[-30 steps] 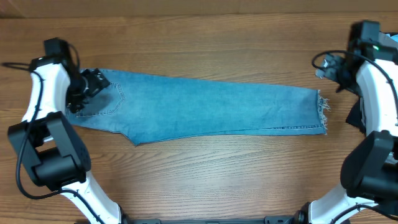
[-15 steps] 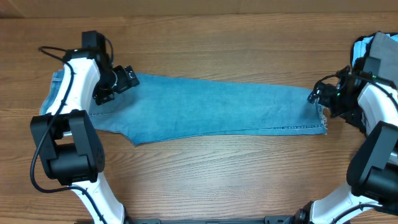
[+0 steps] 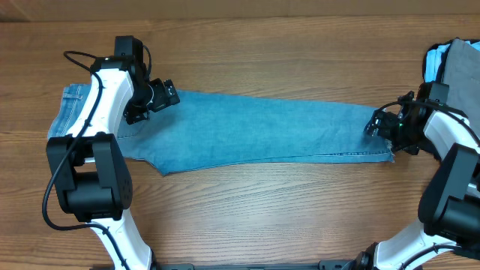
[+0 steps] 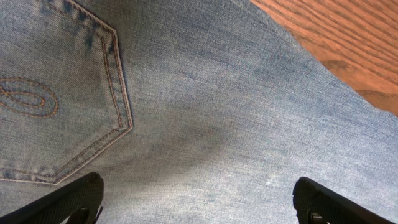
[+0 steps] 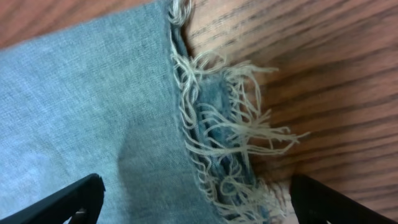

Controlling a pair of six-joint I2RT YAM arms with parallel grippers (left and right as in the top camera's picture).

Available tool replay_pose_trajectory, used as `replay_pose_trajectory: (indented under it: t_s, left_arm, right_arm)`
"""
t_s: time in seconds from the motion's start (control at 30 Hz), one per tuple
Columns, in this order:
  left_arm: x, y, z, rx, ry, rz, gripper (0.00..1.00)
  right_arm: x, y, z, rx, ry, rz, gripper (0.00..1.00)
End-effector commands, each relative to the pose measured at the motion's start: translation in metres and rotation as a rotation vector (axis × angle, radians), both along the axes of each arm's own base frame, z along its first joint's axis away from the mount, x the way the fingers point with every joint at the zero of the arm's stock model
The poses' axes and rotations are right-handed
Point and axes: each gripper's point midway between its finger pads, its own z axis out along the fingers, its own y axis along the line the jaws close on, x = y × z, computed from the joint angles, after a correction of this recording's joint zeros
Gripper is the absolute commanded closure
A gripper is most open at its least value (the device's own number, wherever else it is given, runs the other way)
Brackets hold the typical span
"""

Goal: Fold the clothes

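Jeans (image 3: 255,131): light-blue denim, flat on tabletop (image 3: 262,225), legs stacked one on the other. Long axis runs L–R across the overhead view with a slight tilt. Waist end is at robot's left, frayed hem (image 3: 388,141) at robot's right. Crotch point juts toward the near edge, approx. a third of the way along from the waist.

Left hand (image 3: 161,95): over the seat area by the far edge of the denim, just leg-side of the back pocket (image 4: 56,106). Wrist cam shows fingers wide apart, nothing between them, cloth spanning the whole gap below. Contact w/ cloth: cannot tell.

Right hand (image 3: 377,122): at the hem, about midway across its width. Fingers spread wide, nothing gripped. In the wrist cam the hem fringe (image 5: 224,143) lies between the fingertips, w/ denim on one side and bare wood on the other. So the edge is centred in the gap, loose threads trailing onto the wood.

Key relation (judgement): a fold across the length needs the hem carried along the long axis toward the waist. Right hand is nearest the hem and already straddles it. Left hand is nearer the waist/seat, placed to pin or to take the waistband.

Room: bare wood along both the near and far sides of the jeans, and over the leg itself. Tightest spot is far-right, where a pile of other garments (image 3: 454,64) (grey over pale blue) sits near the right arm, apart from the hem.

Risk (judgement): fringe only may get pinched, not both layers.
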Motion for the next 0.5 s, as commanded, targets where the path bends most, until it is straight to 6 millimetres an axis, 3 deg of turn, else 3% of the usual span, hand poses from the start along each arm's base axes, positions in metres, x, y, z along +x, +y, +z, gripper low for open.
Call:
replay_pose_trajectory:
  t_s: [0.0,0.07,0.17,0.2,0.33,0.37,0.47]
  left_arm:
    - [0.0057,-0.0051,0.0130,-0.005,-0.041,-0.032,0.00]
    - [0.0059,-0.0053,0.0130,-0.006,-0.042,-0.032,0.00]
    - [0.0059,-0.0055,0.0130,-0.006,-0.042,-0.032,0.00]
    - [0.0058,-0.0055,0.0130,-0.006,-0.041,-0.032,0.00]
    - [0.0051,-0.0057,0.0129,-0.006,-0.038,-0.033,0.00]
    - [0.0051,-0.0056,0.0128,-0.005,-0.038,-0.033,0.00]
    - [0.0049,-0.0056,0.0128,-0.005,-0.038,-0.033,0.00]
  right_arm:
    - [-0.0107,0.0052,-0.0115,0.030,0.029,-0.036,0.06]
    - [-0.0104,0.0071,-0.0118,0.041,0.026,-0.034,0.14]
    - [-0.0095,0.0097,-0.0112,0.059,0.023,-0.048,0.38]
    - [-0.0100,0.0107,-0.0112,0.066,0.025,-0.052,0.51]
    - [-0.0087,0.0102,-0.0109,0.080,0.027,-0.111,0.82]
    - [-0.0078,0.0097,-0.0106,0.086,0.028,-0.142,0.96]
    - [-0.0061,0.0066,-0.0088,0.082,0.029,-0.185,0.96]
